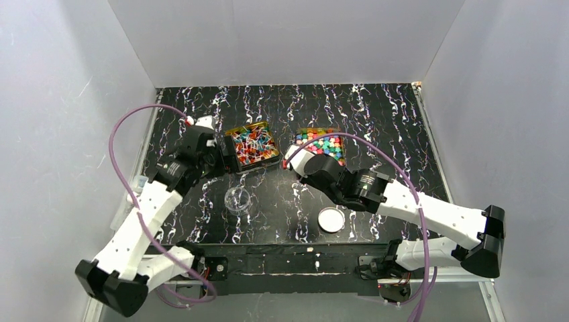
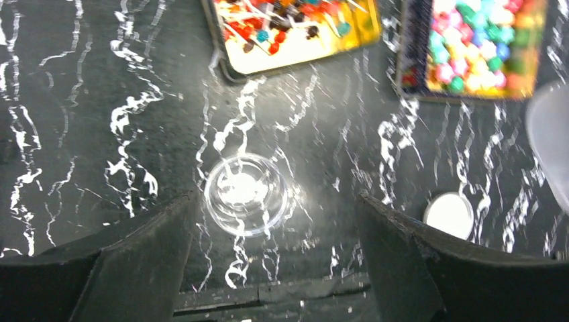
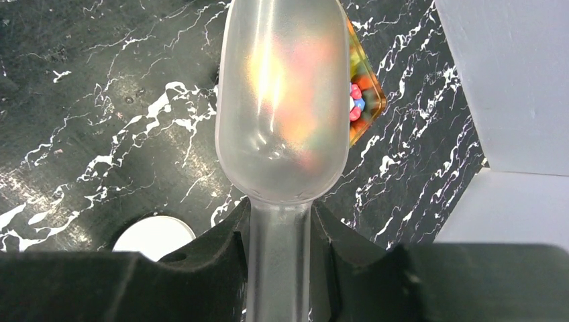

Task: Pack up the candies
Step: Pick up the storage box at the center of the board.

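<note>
Scooping stage: candies [image 1: 323, 144] not yet in the clear cup [image 1: 238, 199].
Right claw [image 3: 278, 218] closed on the handle of a translucent scoop [image 3: 282, 100], whose bowl hangs over the near corner of the right gold tin [image 3: 377, 100]; whether it is loaded cannot be told. Left claw [image 2: 274, 201] gapes wide, holding nothing, above the cup. Star-shaped sweets (pink, green, blue, yellow) fill that tin at 2 o'clock from the cup. Small lollipops (red, blue, orange) lie in the left tin [image 2: 288, 57] at 12 o'clock. Round white lid [image 1: 331, 219] lies on the counter [image 1: 389, 114] at 4 o'clock. Next move likely calls for carrying a level scoopful to the cup.
</note>
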### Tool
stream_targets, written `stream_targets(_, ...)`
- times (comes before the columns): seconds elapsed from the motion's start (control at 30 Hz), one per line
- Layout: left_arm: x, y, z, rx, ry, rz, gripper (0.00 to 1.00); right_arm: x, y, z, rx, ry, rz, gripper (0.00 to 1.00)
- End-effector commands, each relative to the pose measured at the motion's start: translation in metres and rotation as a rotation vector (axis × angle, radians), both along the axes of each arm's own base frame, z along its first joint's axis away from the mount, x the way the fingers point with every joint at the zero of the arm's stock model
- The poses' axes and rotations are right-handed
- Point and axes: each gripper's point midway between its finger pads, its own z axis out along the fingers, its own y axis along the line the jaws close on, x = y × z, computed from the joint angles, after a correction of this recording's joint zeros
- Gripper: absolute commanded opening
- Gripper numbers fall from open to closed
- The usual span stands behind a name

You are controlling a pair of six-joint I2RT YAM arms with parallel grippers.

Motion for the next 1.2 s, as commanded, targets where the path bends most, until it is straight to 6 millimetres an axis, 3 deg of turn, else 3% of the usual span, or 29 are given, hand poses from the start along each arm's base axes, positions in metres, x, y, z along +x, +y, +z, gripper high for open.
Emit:
stream_targets(0.0, 0.033, 0.018, -0.007, -0.003, 0.032, 0.071, 0.83, 0.011, 0.01, 0.023, 0.077, -0.024, 0.001, 0.01)
stream_targets(0.33, 0.102, 0.034, -0.048, 0.034, 0.164, 0.148, 0.72, 0.011, 0.015, 0.019, 0.109, 0.005, 0.025, 0.01)
stream_targets(0.6, 0.137, 0.04, -0.095, 0.053, 0.312, 0.164, 0.63, 0.006, 0.006, 0.023, 0.128, -0.002, 0.037, 0.01)
stream_targets(0.97, 0.158, 0.033, -0.146, 0.057, 0.443, 0.155, 0.5, 0.001, 0.007, 0.021, 0.141, 0.024, 0.06, 0.01)
stream_targets(1.17, 0.165, 0.031, -0.158, 0.063, 0.47, 0.152, 0.36, 0.0, 0.009, 0.022, 0.142, 0.033, 0.067, 0.01)
